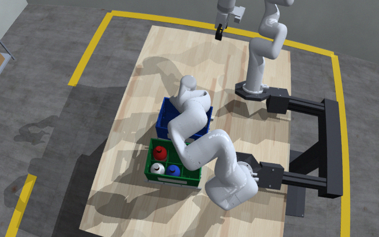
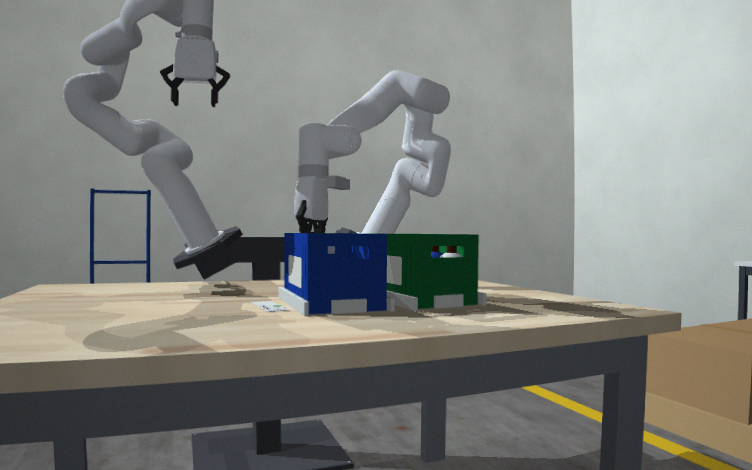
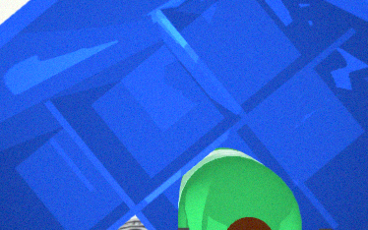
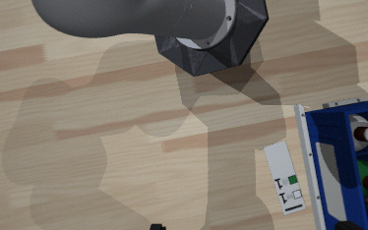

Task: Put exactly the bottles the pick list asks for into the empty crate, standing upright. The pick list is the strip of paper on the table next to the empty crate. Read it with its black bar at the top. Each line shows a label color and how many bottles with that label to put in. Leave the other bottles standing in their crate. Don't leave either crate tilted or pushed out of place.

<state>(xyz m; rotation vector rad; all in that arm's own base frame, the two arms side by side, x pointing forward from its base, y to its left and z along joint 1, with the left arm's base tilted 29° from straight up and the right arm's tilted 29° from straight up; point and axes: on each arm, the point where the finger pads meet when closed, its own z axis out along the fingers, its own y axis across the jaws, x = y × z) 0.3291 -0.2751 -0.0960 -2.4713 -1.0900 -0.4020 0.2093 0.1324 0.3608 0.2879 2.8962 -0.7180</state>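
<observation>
The pick list (image 4: 285, 179) (image 2: 270, 306) lies beside the blue crate (image 1: 163, 134) (image 2: 346, 282) (image 4: 325, 125). From its black bar it shows a white square with 1, then a green square with 1. A green bottle (image 3: 236, 189) (image 4: 363, 169) stands in the blue crate, as does a white bottle (image 4: 355, 127). My left gripper (image 2: 313, 226) is open, low over the blue crate at the green bottle's cap. The green crate (image 1: 150, 176) (image 2: 443, 277) holds red (image 1: 160, 154), white (image 1: 157, 169) and blue (image 1: 173, 170) bottles. My right gripper (image 1: 218, 36) (image 2: 195, 104) is open and empty, high up.
The crates stand side by side, both level. My left arm (image 1: 206, 151) reaches over both and hides part of each from above. The right arm's base (image 1: 252, 91) is held above the table (image 1: 195, 53) beyond the blue crate. White strips (image 4: 310, 167) line the crate's foot.
</observation>
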